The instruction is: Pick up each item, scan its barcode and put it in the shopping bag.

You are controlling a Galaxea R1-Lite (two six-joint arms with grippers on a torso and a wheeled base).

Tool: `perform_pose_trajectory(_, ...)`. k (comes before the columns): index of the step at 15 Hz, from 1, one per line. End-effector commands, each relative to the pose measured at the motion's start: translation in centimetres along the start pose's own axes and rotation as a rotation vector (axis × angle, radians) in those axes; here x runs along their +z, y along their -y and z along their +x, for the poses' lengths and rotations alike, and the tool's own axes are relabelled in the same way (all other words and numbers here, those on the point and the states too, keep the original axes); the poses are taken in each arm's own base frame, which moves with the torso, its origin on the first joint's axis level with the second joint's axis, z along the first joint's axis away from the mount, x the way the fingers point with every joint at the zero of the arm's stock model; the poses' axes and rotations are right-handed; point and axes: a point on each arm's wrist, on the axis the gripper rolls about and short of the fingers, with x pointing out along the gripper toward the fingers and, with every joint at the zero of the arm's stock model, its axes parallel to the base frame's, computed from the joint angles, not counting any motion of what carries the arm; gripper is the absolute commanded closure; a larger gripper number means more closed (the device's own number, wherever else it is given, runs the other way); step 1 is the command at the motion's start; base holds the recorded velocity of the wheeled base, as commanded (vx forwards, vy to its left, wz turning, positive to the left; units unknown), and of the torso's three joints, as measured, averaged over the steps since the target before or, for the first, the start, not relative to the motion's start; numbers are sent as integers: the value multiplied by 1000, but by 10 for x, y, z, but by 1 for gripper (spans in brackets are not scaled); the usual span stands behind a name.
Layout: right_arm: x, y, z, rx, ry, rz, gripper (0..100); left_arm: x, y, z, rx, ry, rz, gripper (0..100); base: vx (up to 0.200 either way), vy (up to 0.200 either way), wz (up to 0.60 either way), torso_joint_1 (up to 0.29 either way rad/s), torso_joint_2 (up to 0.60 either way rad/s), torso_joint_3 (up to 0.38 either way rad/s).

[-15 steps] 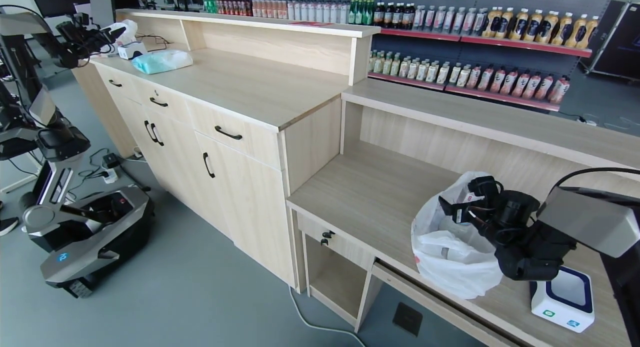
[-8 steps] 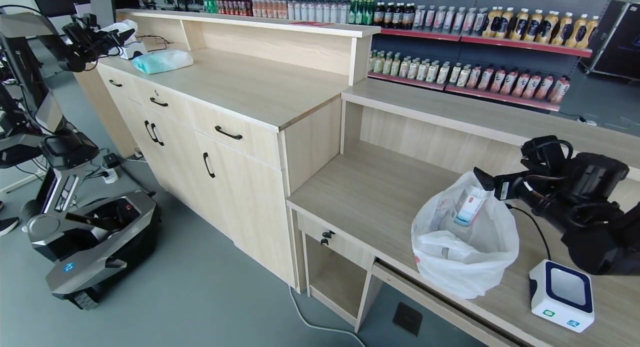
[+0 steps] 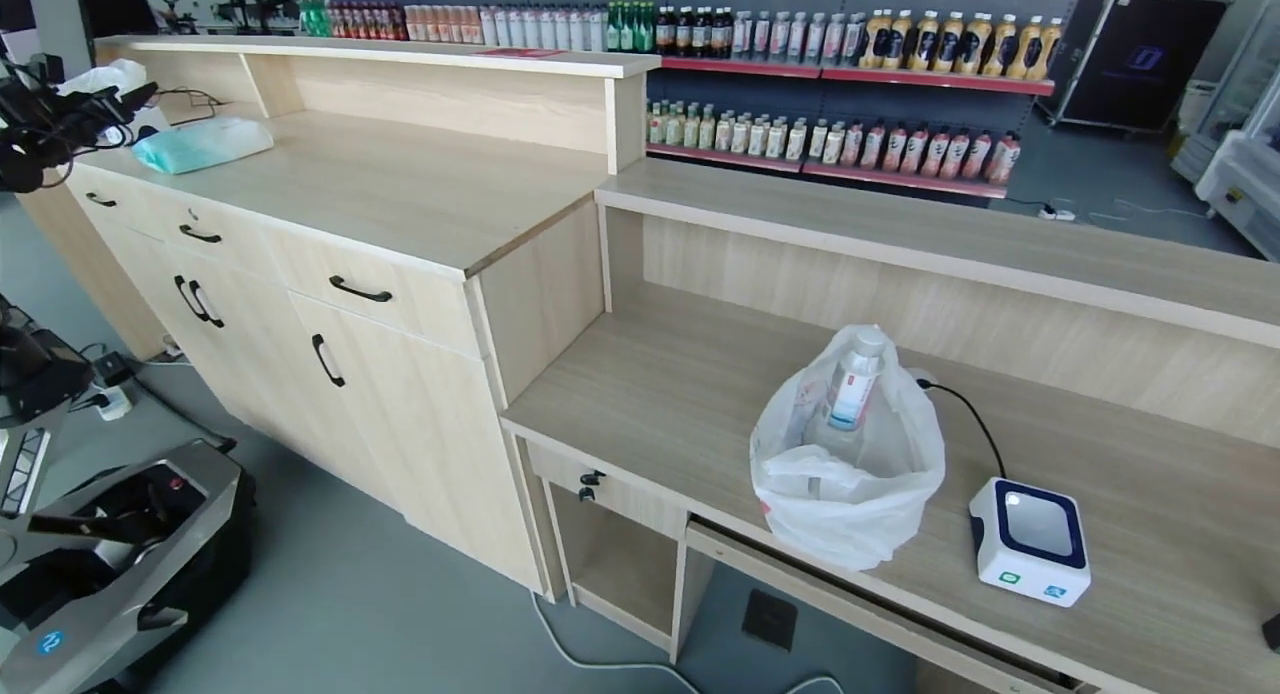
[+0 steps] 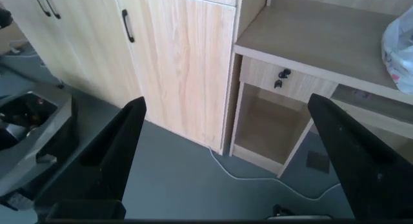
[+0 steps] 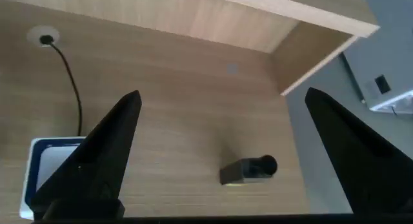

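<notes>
Shopping bag [image 3: 850, 514] is sitting upright on the lower desk [image 3: 680, 374], mouth open. A bottle [image 3: 855, 379] with a white label is standing inside it, leaning slightly, cap poking above the bag rim. Other packaging is showing through the plastic, but I can't tell what it is.

Scanner [image 3: 1030, 539] is sitting just beside the bag on the robot's right, not touching it. Its window is facing up with a bright spot showing. Its black cable [image 3: 965, 414] is running back across the desk to a grommet [image 5: 44, 37] in the wood.

Right gripper [image 5: 222, 93] is hanging above the desk with its jaws spread wide and nothing between them. Below it, a small black object [image 5: 248, 171] is lying on the desk, well apart from the scanner.

Left gripper [image 4: 226, 100] is also spread wide and carrying nothing. It is hanging over the floor in front of the cabinet door [image 4: 187, 62]. A small drawer [image 4: 284, 79] and an open cubby [image 4: 264, 130] under the desk are showing past it.

Further out, the taller counter [image 3: 380, 184] is standing on the robot's left, with a teal packet [image 3: 200, 144] lying on it. Shelves of bottles [image 3: 830, 139] are running along the back.
</notes>
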Motion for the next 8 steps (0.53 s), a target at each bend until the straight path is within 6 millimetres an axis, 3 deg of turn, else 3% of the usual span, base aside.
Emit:
perform_pose_trajectory(1,22,49,-18,-306,-114,113,0,0,0,0,0,-1,0,0,0,0,-600,2,2,12)
perform_pose_trajectory(2,10,58,-12,-348,-252,127,0,0,0,0,0,-1,0,0,0,0,-600,-7,2,2)
perform_pose_trajectory(3,-9,67,-1,-371,-346,121,0,0,0,0,0,0,0,0,0,0,0,0,0,0)
perform_pose_trajectory(5,-46,75,24,-337,-508,-41,0,0,0,0,0,0,0,0,0,0,0,0,0,0)
perform_pose_trajectory(8,-76,89,67,-305,-501,-277,0,0,0,0,0,0,0,0,0,0,0,0,0,0)
